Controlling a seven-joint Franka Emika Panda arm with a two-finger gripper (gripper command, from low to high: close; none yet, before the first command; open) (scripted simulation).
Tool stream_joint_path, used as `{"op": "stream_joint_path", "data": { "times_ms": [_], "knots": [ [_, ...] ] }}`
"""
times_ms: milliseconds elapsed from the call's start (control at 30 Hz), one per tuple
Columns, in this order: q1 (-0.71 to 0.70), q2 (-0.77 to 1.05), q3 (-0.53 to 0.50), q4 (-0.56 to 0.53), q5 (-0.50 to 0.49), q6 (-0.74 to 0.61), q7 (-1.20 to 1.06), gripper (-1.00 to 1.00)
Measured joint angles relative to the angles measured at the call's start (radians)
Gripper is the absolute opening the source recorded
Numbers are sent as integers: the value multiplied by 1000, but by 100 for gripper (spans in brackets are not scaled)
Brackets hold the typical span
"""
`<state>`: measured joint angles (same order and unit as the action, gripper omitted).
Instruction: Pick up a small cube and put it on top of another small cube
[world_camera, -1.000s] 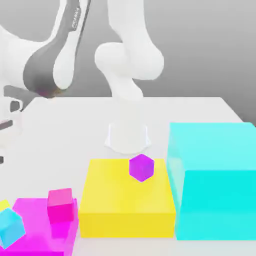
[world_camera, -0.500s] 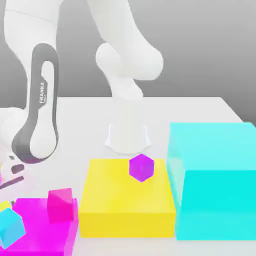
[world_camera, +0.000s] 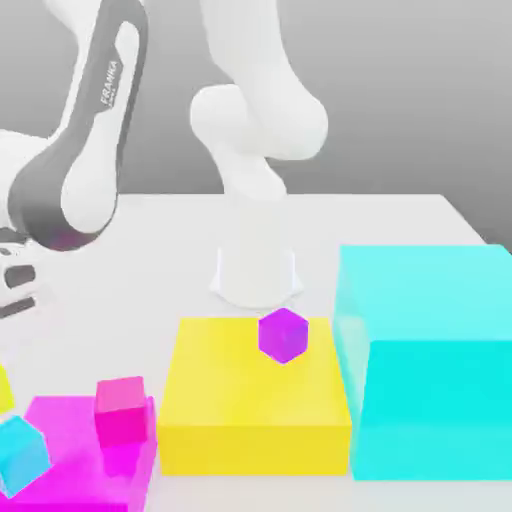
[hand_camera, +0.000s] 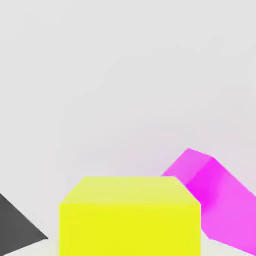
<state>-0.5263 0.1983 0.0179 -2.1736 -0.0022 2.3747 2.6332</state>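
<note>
- You see a purple cube (world_camera: 283, 334) resting on the yellow block (world_camera: 255, 410), beside the tall cyan block (world_camera: 430, 360).
- On the magenta block (world_camera: 85, 465) sit a pink cube (world_camera: 121, 409) and a cyan cube (world_camera: 20, 452).
- The white arm (world_camera: 80, 150) hangs at the exterior view's left.

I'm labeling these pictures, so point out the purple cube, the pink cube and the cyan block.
purple cube (world_camera: 283, 334), exterior view, front corner.
pink cube (world_camera: 121, 411), exterior view, front face.
cyan block (world_camera: 432, 405), exterior view, front face.

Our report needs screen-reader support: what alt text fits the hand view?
A small yellow cube sits close in front of the camera, with a magenta block angled beside it on a pale grey-white surface. A dark wedge shape cuts into one corner.
</note>
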Motion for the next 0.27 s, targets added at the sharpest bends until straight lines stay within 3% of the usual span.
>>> {"op": "stream_joint_path", "data": {
  "times_ms": [133,167,267],
  "knots": [
    [24,68,13,9,-13,58,31,-100],
    [25,84,14,5,-14,78,32,100],
    [25,84,14,5,-14,78,32,100]
  ]
}}
